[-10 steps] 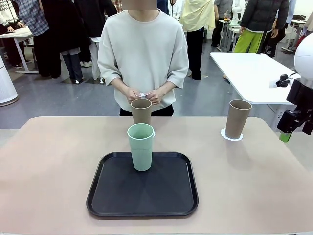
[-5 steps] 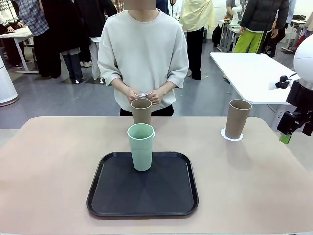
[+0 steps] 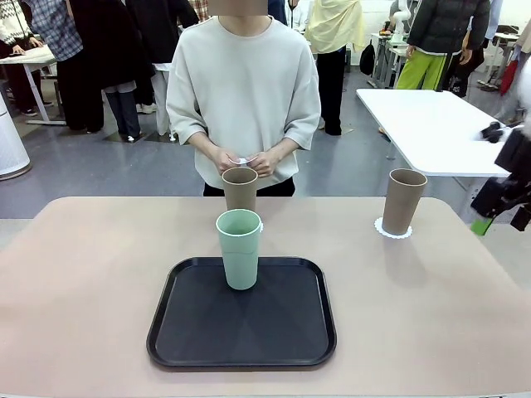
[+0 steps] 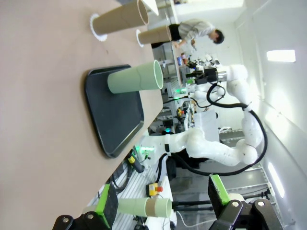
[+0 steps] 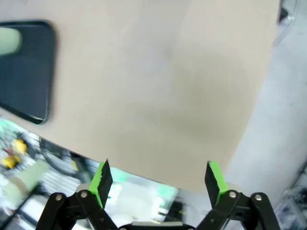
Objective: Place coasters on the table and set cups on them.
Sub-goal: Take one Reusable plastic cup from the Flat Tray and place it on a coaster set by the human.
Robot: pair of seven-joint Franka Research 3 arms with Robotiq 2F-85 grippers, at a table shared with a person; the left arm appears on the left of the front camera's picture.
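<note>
One brown cup stands upright on a white scalloped coaster, far out on the right part of the table. A second brown cup stands upright at the far middle, just behind the mint cup. The mint cup is upright too, but with no coaster under it. It sits on the far part of the black tray, which lies in the middle of the table on my side.

A thin white edge shows at the foot of the second brown cup. From my left wrist it looks like another coaster's rim, though it is too small for me to be sure.

Beyond that cup the person stands at the far edge, both hands together at the waist, pinching something small and white.

My right gripper has its fingers spread wide with nothing between them. It hangs over bare tabletop near the edge, and in the front view it is only a blur off to the right, well apart from the nearest cup. My left gripper is likewise spread and empty, off the table's side, looking across at the tray and cups.
</note>
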